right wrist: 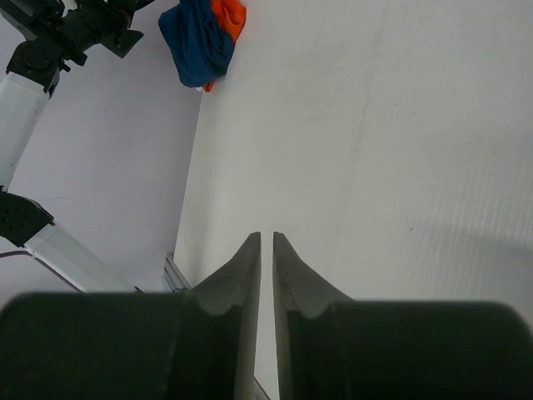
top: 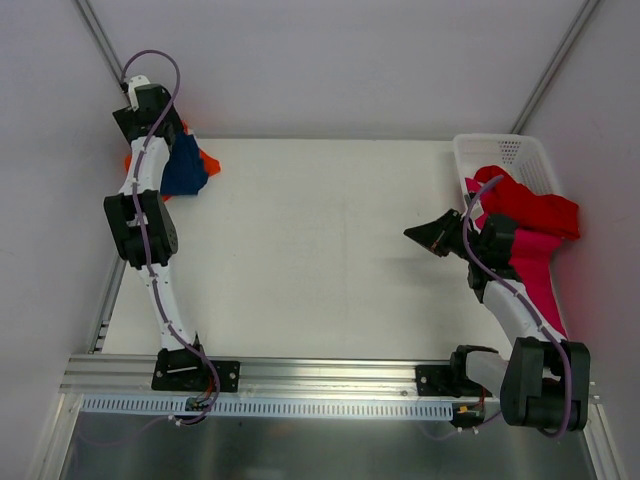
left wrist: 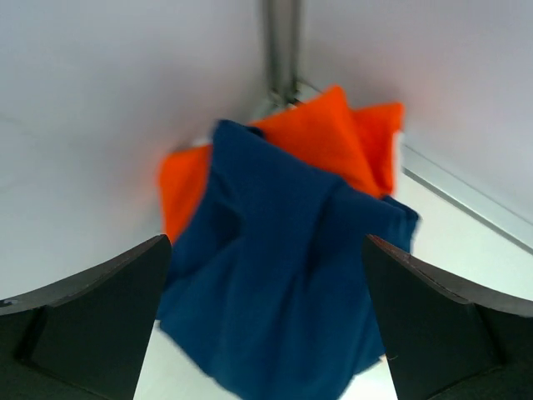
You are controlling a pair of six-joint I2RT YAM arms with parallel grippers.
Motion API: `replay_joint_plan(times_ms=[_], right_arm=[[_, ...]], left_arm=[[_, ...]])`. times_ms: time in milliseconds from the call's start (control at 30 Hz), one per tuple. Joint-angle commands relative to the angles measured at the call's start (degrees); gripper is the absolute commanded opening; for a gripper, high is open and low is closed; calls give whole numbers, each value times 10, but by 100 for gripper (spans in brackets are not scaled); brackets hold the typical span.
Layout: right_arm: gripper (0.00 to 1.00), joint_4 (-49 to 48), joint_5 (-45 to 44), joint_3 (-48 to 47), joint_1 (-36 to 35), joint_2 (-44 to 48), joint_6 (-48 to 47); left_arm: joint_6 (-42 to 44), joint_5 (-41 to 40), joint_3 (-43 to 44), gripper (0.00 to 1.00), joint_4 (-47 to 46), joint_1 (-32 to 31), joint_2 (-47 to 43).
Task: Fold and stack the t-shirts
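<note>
Spilling from white basket (top: 520,150): red tee (top: 535,208), pink tee (top: 537,272); left fingers (left wrist: 83,321) apart, right fingers (right wrist: 241,287) together.

Overhead from behind, wrist views share navy t-shirt (left wrist: 275,275), left nearest

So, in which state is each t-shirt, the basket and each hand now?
navy blue t-shirt: crumpled, lying on the orange one.
orange t-shirt: partly covered by the navy one.
red t-shirt: unfolded, heaped in the basket.
magenta-pink t-shirt: unfolded, spilling out of the basket.
white mesh basket: upright, holding cloth.
left hand: open, empty.
right hand: shut, empty.
</note>
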State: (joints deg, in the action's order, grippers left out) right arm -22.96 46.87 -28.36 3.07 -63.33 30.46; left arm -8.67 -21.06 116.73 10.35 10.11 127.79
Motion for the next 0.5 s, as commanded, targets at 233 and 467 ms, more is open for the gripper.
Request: replay_joint_plan(times_ms=[233,467], right_arm=[[14,-32,21,-2,-5,-1,1],[14,-31,21,-2,-4,-4,0]], left_arm=[[4,-6,-25,99,-22,8,-110],[-21,102,-29,99,-22,2,-91]])
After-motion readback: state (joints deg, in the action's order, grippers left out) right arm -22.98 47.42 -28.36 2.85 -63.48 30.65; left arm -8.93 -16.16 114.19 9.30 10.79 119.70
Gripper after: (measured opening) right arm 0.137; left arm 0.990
